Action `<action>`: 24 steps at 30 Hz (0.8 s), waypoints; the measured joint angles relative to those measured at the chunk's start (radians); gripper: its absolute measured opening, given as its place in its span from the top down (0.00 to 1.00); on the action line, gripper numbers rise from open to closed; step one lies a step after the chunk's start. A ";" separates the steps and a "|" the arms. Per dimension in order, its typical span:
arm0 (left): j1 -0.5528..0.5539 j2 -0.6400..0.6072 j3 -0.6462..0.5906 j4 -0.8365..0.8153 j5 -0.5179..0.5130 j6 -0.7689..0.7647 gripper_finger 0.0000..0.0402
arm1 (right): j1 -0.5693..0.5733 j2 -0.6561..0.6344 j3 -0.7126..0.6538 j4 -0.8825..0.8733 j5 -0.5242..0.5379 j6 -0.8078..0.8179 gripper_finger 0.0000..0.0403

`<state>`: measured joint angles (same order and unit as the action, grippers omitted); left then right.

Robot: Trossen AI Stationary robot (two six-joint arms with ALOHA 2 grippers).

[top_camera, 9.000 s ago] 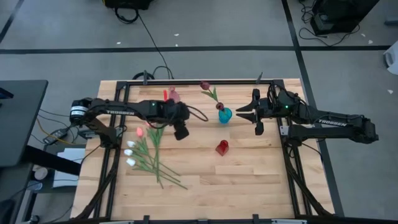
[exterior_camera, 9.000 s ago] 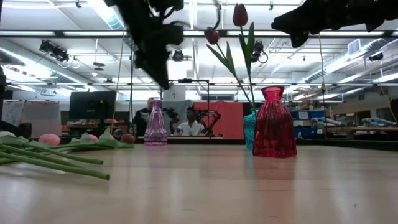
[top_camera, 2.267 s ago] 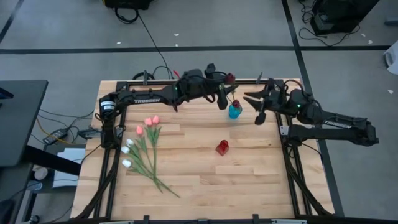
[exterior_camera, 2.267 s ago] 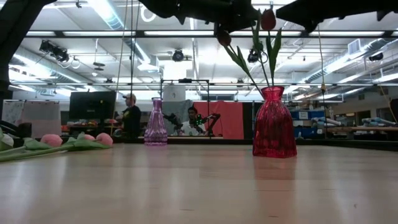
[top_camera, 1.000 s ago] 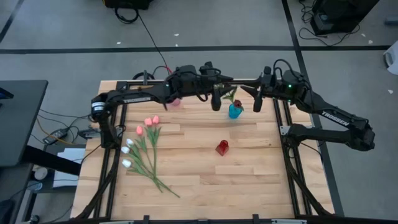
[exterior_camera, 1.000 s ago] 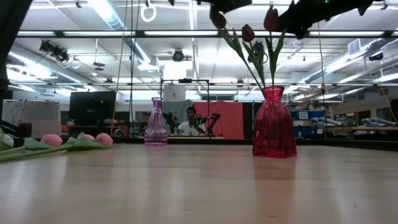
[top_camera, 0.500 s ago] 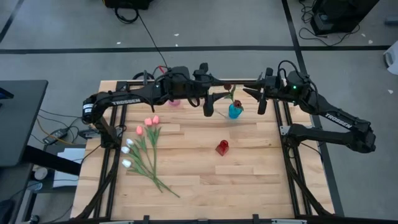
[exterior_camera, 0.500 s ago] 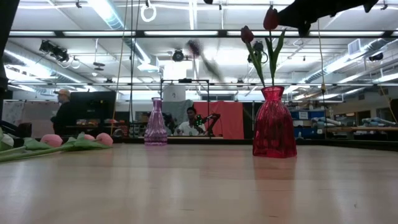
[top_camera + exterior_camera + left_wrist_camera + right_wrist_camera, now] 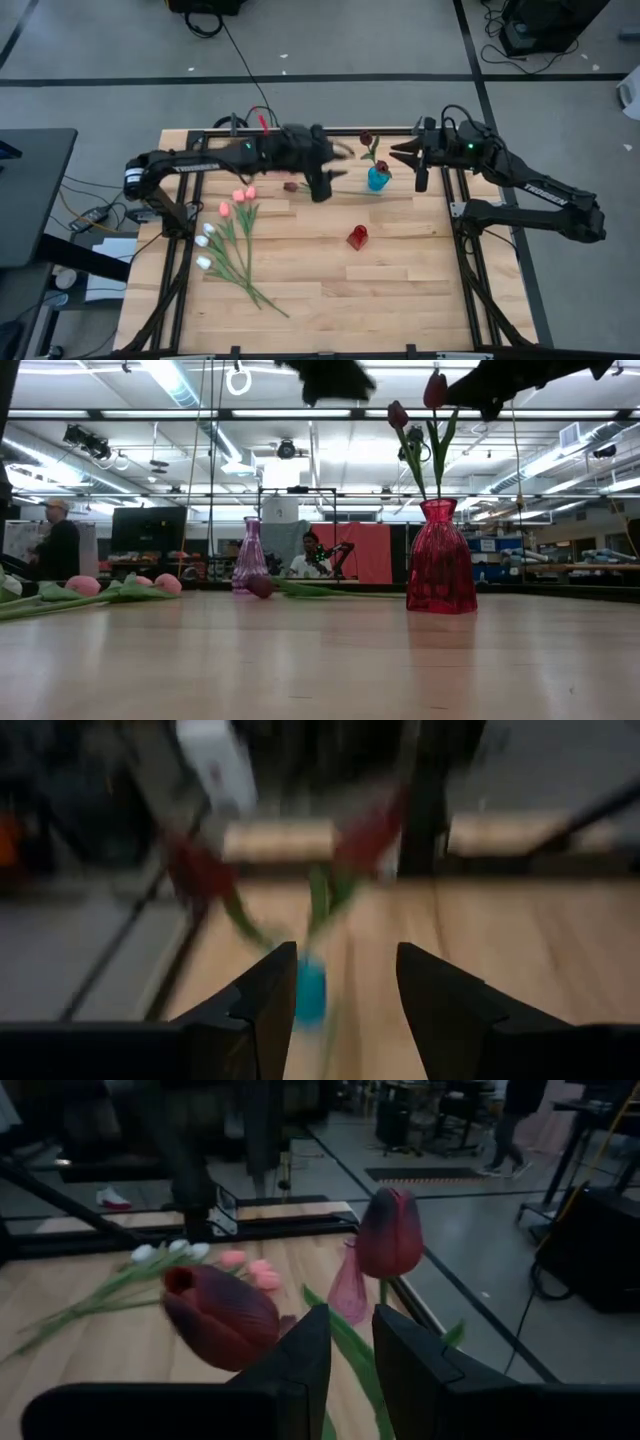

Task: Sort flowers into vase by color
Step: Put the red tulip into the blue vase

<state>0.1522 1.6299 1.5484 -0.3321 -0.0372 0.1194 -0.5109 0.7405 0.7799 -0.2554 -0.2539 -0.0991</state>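
Note:
Two dark red flowers stand in the blue vase, stems inside it. A third dark red flower lies flat on the table, its head toward the left and its stem reaching toward the blue vase. My left gripper hangs open and empty above that stem. My right gripper is held in the air just right of the standing flowers, its fingers a narrow gap apart with nothing seen between them. Pink and white flowers lie at the left.
The red vase stands near the table's middle. The pink vase stands at the far side, behind my left arm in the high view. In the low view the red vase hides the blue one. People move in the room beyond.
My left gripper has drawn back from the blue vase toward the table's left and near side, tipping up from steeply downward to more nearly level. One dark red flower that stood up beside the two in the vase has fallen and now lies on the table.

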 joint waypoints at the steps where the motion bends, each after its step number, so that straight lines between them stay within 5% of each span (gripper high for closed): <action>1: -0.011 -0.001 -0.037 -0.002 -0.017 -0.011 0.56 | 0.009 -0.007 0.000 0.000 -0.001 0.010 0.78; 11: 0.003 0.023 -0.365 0.115 -0.172 -0.161 0.56 | 0.184 -0.047 -0.003 0.012 0.001 0.018 0.78; 24: 0.118 0.280 -0.266 0.060 -0.110 -0.132 0.56 | 0.343 -0.023 -0.066 0.101 0.107 -0.023 0.78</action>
<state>0.2702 1.9102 1.2820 -0.2723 -0.1468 -0.0128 -0.1676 0.7171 0.7136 -0.1542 -0.1470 -0.1217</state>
